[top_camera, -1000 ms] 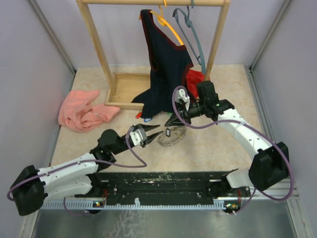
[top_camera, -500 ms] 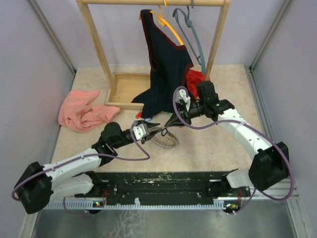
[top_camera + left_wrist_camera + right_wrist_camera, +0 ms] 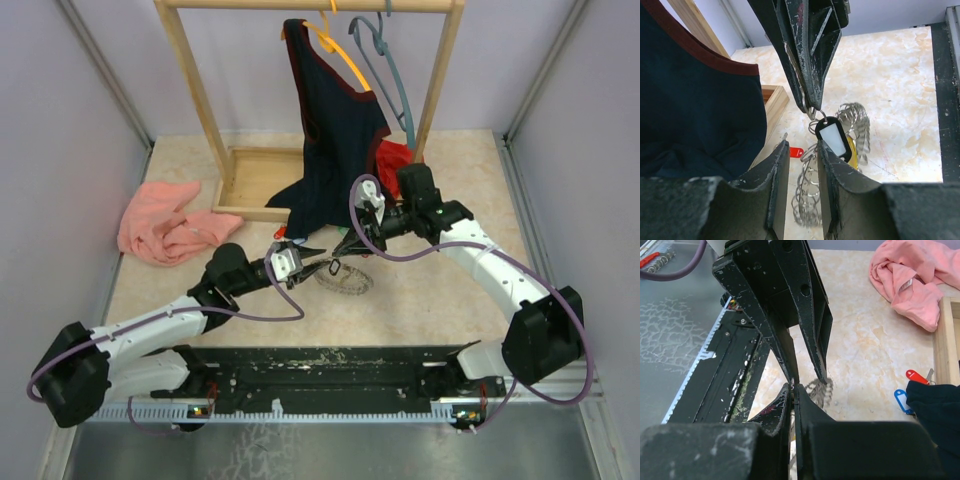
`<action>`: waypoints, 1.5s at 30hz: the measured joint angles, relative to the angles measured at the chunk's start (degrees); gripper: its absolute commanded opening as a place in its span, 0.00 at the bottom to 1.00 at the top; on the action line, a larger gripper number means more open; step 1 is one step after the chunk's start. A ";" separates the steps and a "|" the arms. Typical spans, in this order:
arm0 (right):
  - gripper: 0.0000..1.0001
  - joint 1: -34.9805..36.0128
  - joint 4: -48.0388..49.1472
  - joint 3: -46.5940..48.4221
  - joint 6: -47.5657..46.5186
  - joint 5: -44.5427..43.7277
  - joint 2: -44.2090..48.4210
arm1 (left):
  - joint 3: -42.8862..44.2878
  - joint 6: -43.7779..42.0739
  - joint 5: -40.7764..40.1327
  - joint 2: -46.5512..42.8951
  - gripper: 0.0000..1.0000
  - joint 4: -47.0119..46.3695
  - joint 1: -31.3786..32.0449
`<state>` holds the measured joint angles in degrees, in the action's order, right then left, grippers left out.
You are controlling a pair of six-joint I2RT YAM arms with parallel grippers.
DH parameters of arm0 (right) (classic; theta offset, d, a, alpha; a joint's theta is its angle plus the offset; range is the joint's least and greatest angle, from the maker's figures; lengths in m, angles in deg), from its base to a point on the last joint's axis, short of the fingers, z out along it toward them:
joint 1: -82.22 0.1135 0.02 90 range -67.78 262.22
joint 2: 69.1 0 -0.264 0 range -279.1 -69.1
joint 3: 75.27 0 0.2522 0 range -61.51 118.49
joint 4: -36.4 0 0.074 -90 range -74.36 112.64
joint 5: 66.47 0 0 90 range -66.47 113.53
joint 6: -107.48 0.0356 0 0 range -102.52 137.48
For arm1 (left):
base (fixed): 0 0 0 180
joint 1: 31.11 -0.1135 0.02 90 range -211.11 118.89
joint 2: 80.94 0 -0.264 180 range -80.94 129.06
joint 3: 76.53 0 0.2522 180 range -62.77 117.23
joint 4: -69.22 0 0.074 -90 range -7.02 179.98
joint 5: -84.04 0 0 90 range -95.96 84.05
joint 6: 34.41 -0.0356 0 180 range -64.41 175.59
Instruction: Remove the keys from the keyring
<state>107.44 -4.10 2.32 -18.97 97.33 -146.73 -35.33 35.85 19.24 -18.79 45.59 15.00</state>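
The keyring point(image 3: 345, 279) is a big loop of wire coils point(image 3: 807, 192), hanging clear of the table. My right gripper point(image 3: 346, 248) is shut on a small ring at its top point(image 3: 815, 113). A key with a black-framed white tag point(image 3: 834, 140) and one with a yellow tag point(image 3: 853, 156) hang there. My left gripper point(image 3: 802, 146) is open, its fingers standing either side of the coils, the right finger against the black tag. A red-tagged key point(image 3: 915, 375) and a blue-tagged key point(image 3: 901, 400) lie loose on the table by the dark garment.
A wooden clothes rack point(image 3: 200, 100) stands behind with a dark garment point(image 3: 335, 130), an orange hanger point(image 3: 335, 45) and a grey-blue hanger point(image 3: 385, 70). A pink cloth point(image 3: 170, 222) lies at the left, a red cloth point(image 3: 395, 158) behind the right arm. Black rail point(image 3: 320, 365) along the near edge.
My left arm has moved only a little; its fingers straddle the keyring. The ring has turned where it hangs. The right gripper has hardly moved.
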 measured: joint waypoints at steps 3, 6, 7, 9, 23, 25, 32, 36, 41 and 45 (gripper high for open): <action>0.00 0.00 -0.31 0.00 -0.17 0.02 0.00 | 0.00 0.00 0.04 -0.04 0.35 -0.11 0.00; 0.00 0.00 -0.63 0.00 -0.59 0.07 0.00 | 0.00 0.00 0.46 -0.26 0.35 -0.11 -0.04; 0.00 0.00 -0.74 0.00 -0.66 0.09 0.00 | 0.00 0.00 0.63 -0.42 0.35 -0.13 -0.04; 0.00 0.00 -0.81 0.00 -0.83 0.15 0.00 | 0.00 0.00 1.05 -0.72 0.35 -0.17 -0.13; 0.00 0.00 -1.18 0.00 -1.11 0.90 0.00 | 0.00 0.55 3.10 -1.20 0.36 -0.98 -0.24; 0.00 0.00 -1.18 0.00 -1.14 0.90 0.00 | 0.00 0.68 3.52 -1.14 0.36 -1.22 -0.24; 0.00 0.00 -1.18 0.00 -1.22 1.18 0.00 | 0.00 1.73 5.03 0.11 0.37 -2.12 -0.24; 0.00 0.00 -1.18 0.00 -1.49 1.31 0.00 | 0.00 2.19 6.03 0.94 0.38 -2.73 -0.24; 0.00 0.00 -1.18 0.00 -1.51 1.31 0.00 | 0.00 3.54 7.26 3.06 0.38 -4.26 -0.24; 0.00 0.00 -1.18 0.00 -1.51 1.31 0.00 | 0.52 5.29 7.67 5.99 0.38 -5.70 -0.24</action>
<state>107.44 -5.28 2.32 -20.48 98.64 -146.73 -34.81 41.13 26.91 -12.80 39.89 14.76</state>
